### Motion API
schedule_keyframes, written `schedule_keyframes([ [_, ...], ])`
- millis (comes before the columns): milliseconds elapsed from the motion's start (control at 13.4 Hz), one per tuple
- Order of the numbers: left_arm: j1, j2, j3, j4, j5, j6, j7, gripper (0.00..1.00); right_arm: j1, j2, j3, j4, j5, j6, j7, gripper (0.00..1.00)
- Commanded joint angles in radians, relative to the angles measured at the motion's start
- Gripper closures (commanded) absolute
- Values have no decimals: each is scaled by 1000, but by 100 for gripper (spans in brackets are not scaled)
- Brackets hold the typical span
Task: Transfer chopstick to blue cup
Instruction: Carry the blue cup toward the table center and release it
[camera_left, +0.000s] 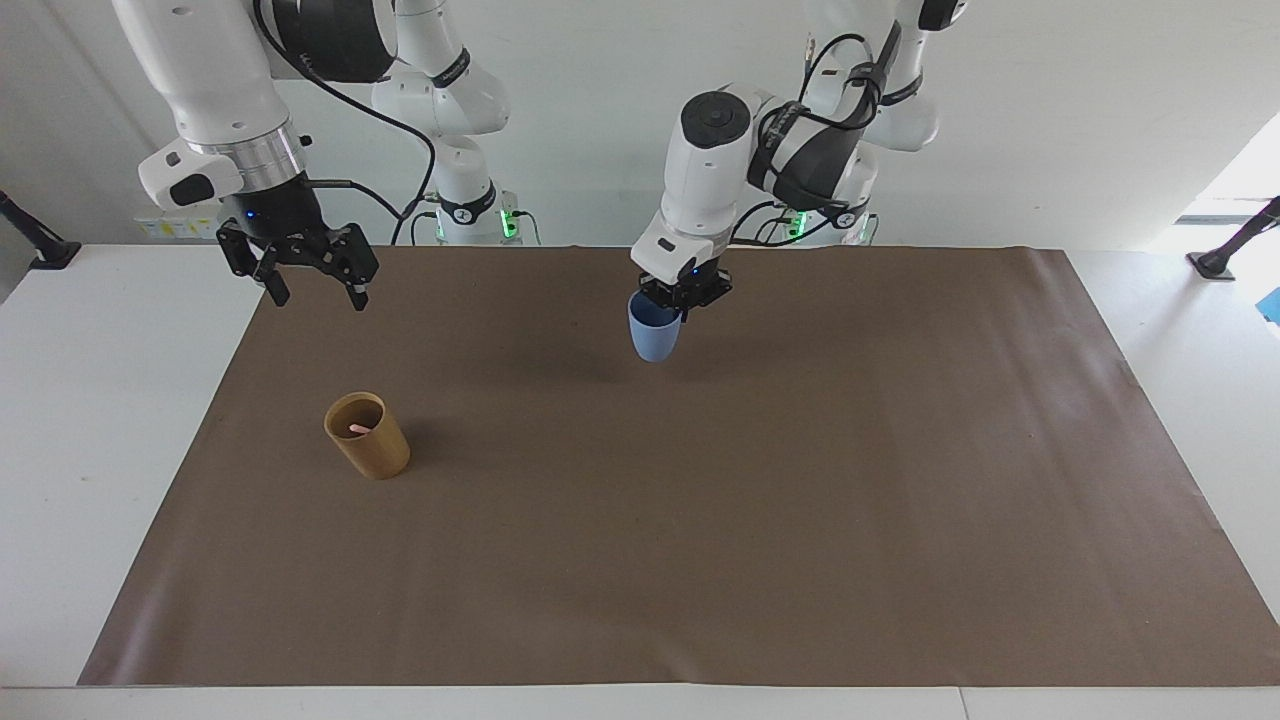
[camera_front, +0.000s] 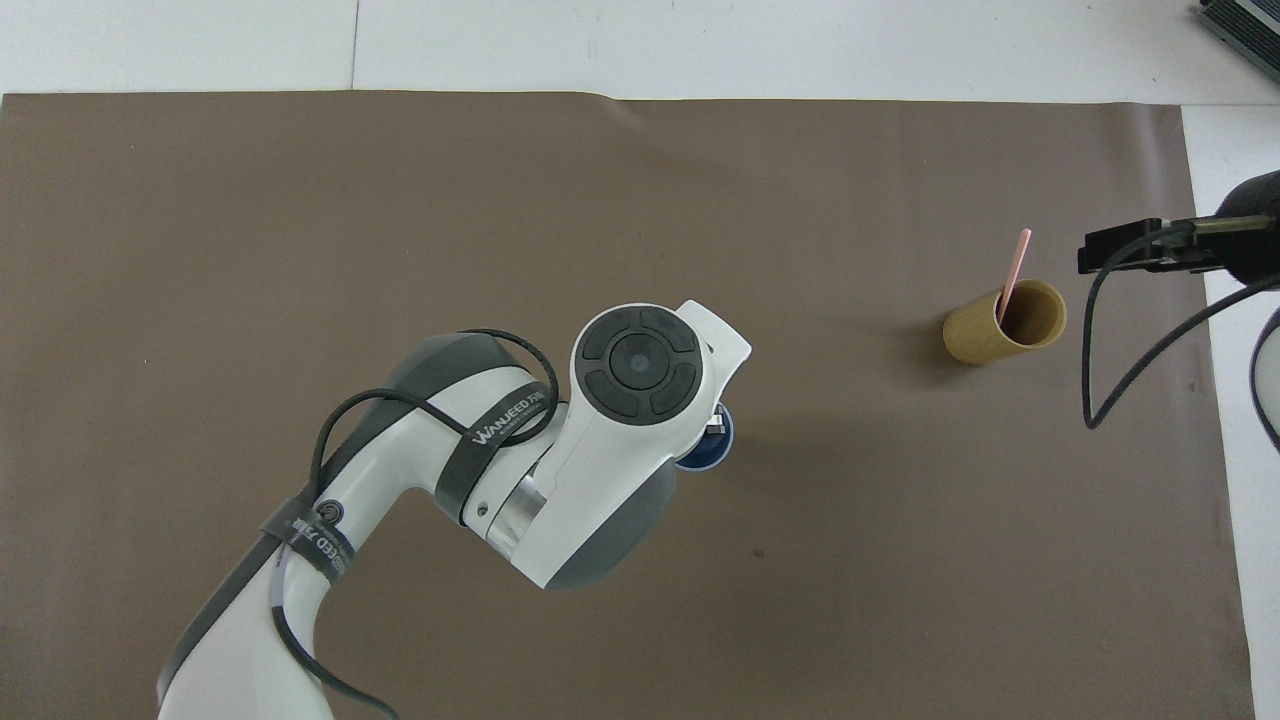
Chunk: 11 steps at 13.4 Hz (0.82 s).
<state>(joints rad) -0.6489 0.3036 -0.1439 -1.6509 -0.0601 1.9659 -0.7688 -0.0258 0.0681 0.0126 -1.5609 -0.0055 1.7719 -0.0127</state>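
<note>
clearly the left pincer (camera_left: 680, 297) is clamped on the rim of the blue cup (camera_left: 653, 333), one finger inside and one outside, so the cup hangs upright with its mouth up and nothing is blocked from dropping in later. it is carried in the air over the middle of the brown mat (camera_left: 700, 520), low over the part close to the robots; in the overhead view the arm hides nearly all of it, only a sliver of blue rim (camera_front: 712, 455) showing. the chopstick (camera_front: 1014, 275) stands slanted in the tan cup (camera_left: 367, 435), which sits on the mat toward the right arm's end of the desk (camera_left: 110, 400), well apart from the blue cup. the right pincer (camera_left: 315, 270) hangs spread wide over the mat's edge, not over the tan cup, and is starting to move. i judge the blue cup is being brought closer so the stick has a short trip; a rim grip like this can let the cup swing or slip.
</note>
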Motion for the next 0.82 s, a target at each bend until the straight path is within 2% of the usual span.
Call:
schedule_keyframes([
  [0,-23,35,18,31,-1,51,-36,100,-19,108,10,85,19,35,-38,0],
  [223,-55,124,20,36,0,82,-62,100,-40,177,10,104,21,110,-44,0],
  [447,-46,124,20,34,3,122,-64,100,-25,205,17,30,25,315,-81,0],
  [596,-44,124,20,25,0,122,-67,100,-13,173,26,-42,25,334,-92,0],
  [670,-44,124,20,25,-1,123,-79,58,-8,153,27,-80,24,331,-120,0],
  [745,-44,124,21,25,2,128,-87,1,-5,135,27,-121,24,340,-169,0],
])
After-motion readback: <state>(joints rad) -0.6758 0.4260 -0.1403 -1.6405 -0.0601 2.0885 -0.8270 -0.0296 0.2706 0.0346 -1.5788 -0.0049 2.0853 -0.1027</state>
